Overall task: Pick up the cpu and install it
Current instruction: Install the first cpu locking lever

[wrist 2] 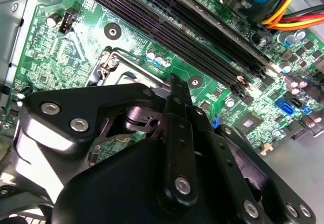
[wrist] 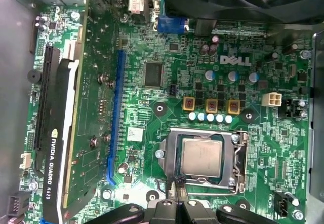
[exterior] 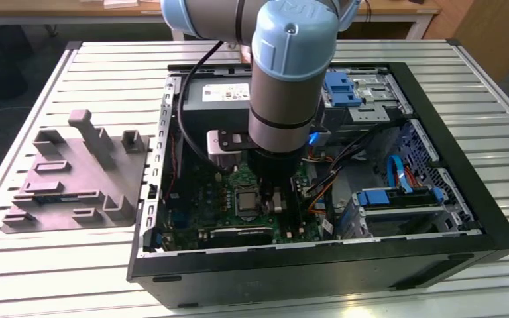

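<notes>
CPU sits in its socket frame

The cpu (wrist: 202,156) lies flat in the socket frame (wrist: 238,158), w/ the gripper (wrist: 176,196) pinched shut, empty, at its 7 o'clock corner. Prob. light, stiff, fragile; hold by edges.

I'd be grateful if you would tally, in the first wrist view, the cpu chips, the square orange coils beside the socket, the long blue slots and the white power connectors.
cpu: 1
square orange coils: 3
long blue slot: 1
white power connector: 1
Total: 6
</notes>
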`<state>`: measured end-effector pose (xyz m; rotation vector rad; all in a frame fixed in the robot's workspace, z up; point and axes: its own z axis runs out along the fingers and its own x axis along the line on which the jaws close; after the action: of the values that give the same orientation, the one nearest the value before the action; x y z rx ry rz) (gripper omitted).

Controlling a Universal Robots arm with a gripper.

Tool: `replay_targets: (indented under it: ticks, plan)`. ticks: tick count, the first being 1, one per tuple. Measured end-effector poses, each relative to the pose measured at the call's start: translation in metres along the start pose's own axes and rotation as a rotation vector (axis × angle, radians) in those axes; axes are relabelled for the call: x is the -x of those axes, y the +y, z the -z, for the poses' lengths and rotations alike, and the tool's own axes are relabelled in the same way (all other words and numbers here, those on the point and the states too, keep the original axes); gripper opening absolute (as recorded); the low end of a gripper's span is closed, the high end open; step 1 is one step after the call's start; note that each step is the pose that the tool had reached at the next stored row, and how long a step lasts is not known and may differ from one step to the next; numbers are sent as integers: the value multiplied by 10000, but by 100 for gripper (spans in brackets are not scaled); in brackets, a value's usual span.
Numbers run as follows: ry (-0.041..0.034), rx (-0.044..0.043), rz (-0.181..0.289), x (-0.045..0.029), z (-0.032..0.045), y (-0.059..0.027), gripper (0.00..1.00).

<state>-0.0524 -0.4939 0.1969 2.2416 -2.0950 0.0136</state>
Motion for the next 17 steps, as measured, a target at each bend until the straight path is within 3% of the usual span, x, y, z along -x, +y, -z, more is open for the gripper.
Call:
replay_targets:
  ticks: [17]
  plan:
    - [17,-19,341,-1,-61,-1,11]
